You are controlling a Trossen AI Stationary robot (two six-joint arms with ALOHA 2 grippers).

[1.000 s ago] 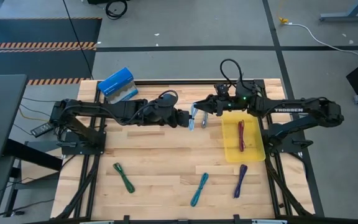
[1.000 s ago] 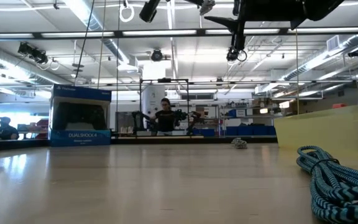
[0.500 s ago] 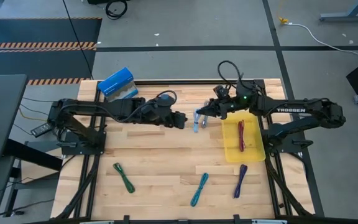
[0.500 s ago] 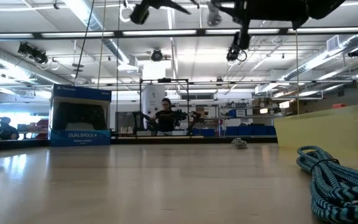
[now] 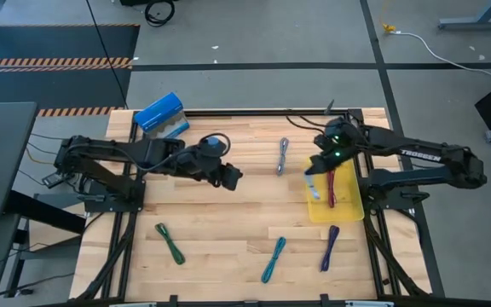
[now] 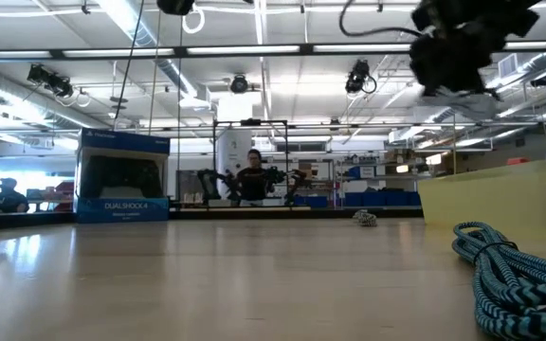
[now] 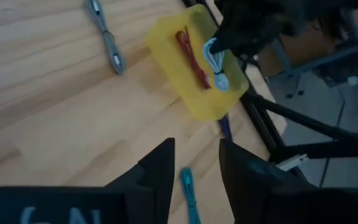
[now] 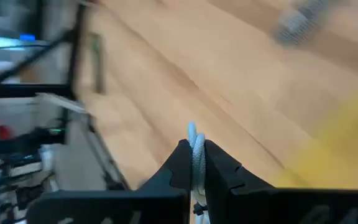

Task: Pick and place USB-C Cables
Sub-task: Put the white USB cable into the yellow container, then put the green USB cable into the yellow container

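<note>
My right gripper (image 5: 312, 169) is shut on the pale blue USB-C cable (image 5: 315, 184) above the left part of the yellow tray (image 5: 345, 207). A maroon cable (image 5: 331, 186) lies in that tray. The grey cable (image 5: 282, 156) lies flat on the table left of the tray. Green (image 5: 170, 243), teal (image 5: 273, 259) and purple (image 5: 329, 247) cables lie along the near side. My left gripper (image 5: 233, 177) stands open over bare table, left of the grey cable, with nothing between its fingers (image 7: 157, 174). My right gripper pinches the pale blue cable's upper end (image 8: 195, 148) between its two fingers. The bundle hangs below the fingers (image 7: 215, 61) over the tray's left part, slack. I cannot tell whether its lower end touches the tray.
A blue box (image 5: 160, 115) stands at the far left corner of the table. Bare wood lies between the grey cable and the near row of cables. In the low view a person (image 6: 251, 176) stands far behind the table.
The pale blue cable has passed from my left gripper to my right. My left gripper has let go and drawn back toward the table's left and near side. My right gripper has carried the cable toward the right edge, over the tray. The grey cable has stayed put.
</note>
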